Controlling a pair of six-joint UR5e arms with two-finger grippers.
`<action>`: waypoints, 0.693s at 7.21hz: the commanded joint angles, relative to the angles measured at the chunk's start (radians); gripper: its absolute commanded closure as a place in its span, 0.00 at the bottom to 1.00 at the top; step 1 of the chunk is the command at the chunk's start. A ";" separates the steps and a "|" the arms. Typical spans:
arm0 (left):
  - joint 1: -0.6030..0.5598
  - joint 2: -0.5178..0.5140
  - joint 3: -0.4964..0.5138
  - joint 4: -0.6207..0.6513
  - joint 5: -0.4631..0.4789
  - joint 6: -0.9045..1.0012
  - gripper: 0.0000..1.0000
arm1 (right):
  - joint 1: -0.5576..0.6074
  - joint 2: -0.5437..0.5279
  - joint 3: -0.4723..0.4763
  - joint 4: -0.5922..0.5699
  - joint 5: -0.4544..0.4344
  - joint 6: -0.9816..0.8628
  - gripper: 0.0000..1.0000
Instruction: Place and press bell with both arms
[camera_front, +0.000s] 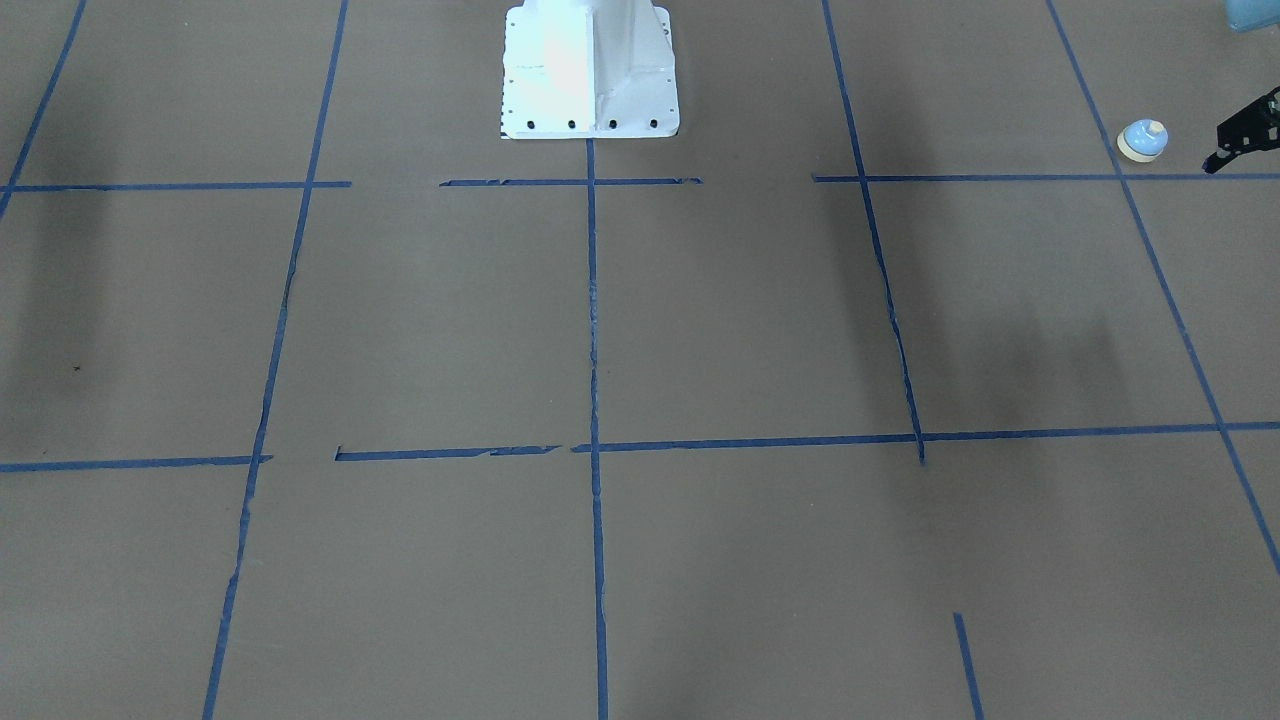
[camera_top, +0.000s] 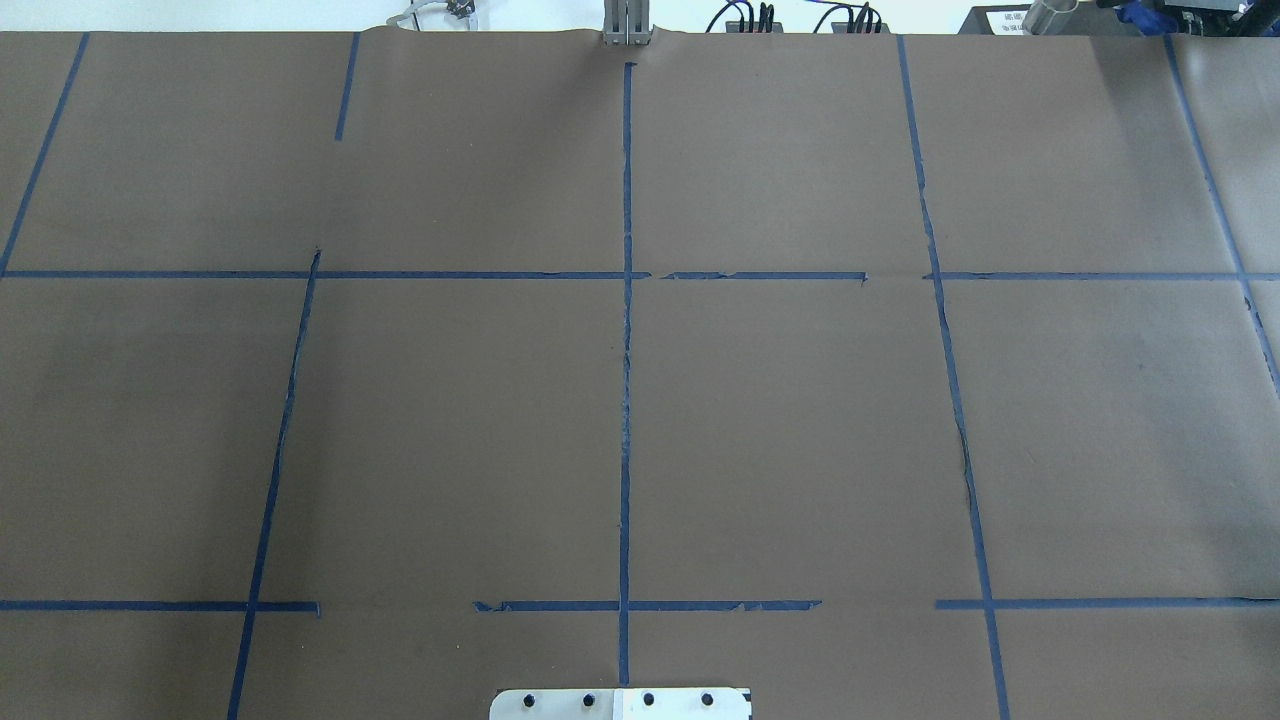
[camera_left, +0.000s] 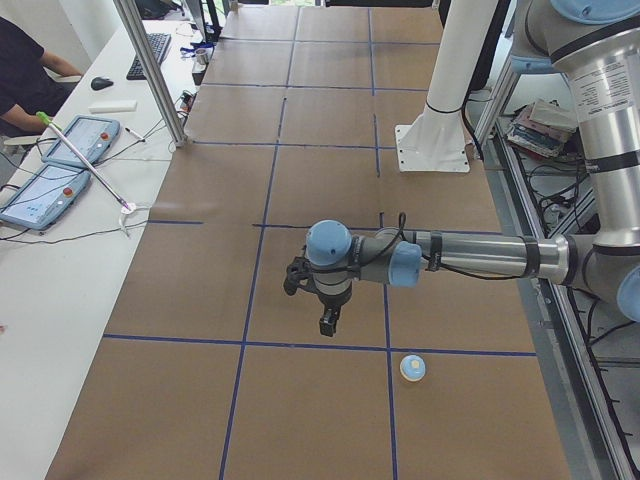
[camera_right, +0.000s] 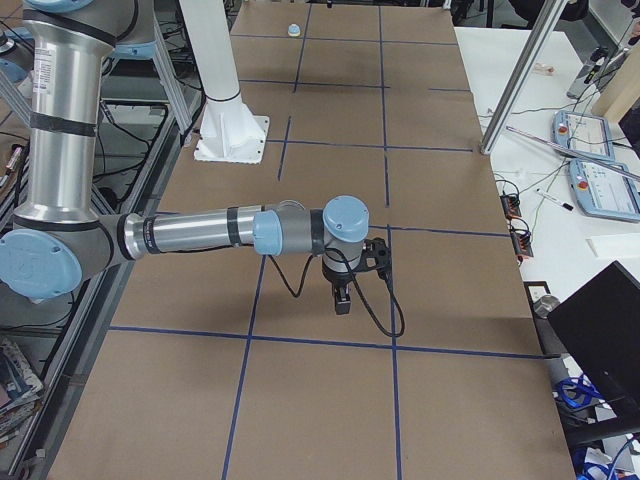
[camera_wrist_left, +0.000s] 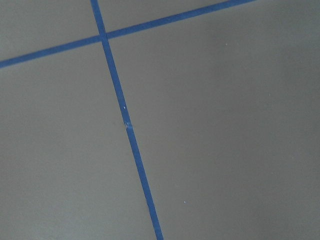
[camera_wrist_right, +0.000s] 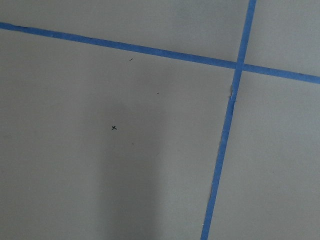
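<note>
Left claw (camera_left: 328, 322) hangs over the table (camera_left: 300, 200) near the bell (camera_left: 413, 367) — which stands upright toward the table's left end — while right claw (camera_right: 342, 300) hovers well apart; whether either is spread, cannot tell.

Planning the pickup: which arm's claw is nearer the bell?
The left arm's claw, hanging close beside the bell; the right claw is far away from it.

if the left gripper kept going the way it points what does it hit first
Probably the bare table: the left gripper points roughly straight down, and its wrist view shows only that surface and blue tape. The bell stands off to one side, out of that line.
</note>
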 joint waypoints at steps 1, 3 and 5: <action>0.108 0.131 0.011 -0.238 0.014 -0.264 0.00 | -0.001 -0.001 0.001 0.001 0.006 0.004 0.00; 0.136 0.148 0.222 -0.526 0.027 -0.388 0.00 | -0.001 -0.001 -0.004 0.001 0.005 0.001 0.00; 0.280 0.155 0.239 -0.581 0.028 -0.565 0.00 | -0.001 -0.001 -0.004 0.002 0.005 0.001 0.00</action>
